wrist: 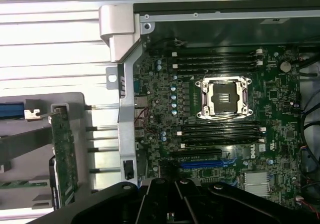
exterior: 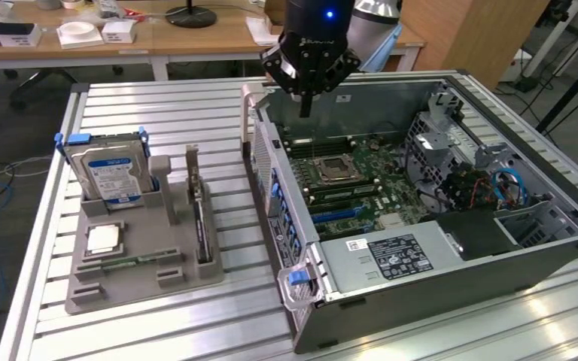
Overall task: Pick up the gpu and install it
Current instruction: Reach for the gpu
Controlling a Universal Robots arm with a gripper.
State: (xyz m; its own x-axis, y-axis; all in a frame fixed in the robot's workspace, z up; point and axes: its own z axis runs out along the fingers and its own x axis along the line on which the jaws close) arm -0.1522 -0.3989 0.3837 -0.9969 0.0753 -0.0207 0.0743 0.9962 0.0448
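The gpu (exterior: 199,207) stands on its edge in a slot of the grey holder (exterior: 144,282), on the exterior view's left of the open computer case (exterior: 450,289). In the wrist view the gpu (wrist: 64,154) is a narrow green board seen from above. My gripper (exterior: 306,105) hangs over the far end of the case, above the motherboard (exterior: 369,177), with its fingers shut and nothing between them. It is well away from the gpu. The gripper's dark body (wrist: 172,209) shows over the motherboard (wrist: 220,134), near a blue expansion slot (wrist: 200,164).
The holder also carries a hard drive (exterior: 114,169) with a blue-white label, a processor chip (exterior: 103,239) and a memory stick (exterior: 129,262). The case wall (exterior: 269,188) stands between holder and motherboard. Behind the slatted table is a wooden desk (exterior: 168,37) with boxes.
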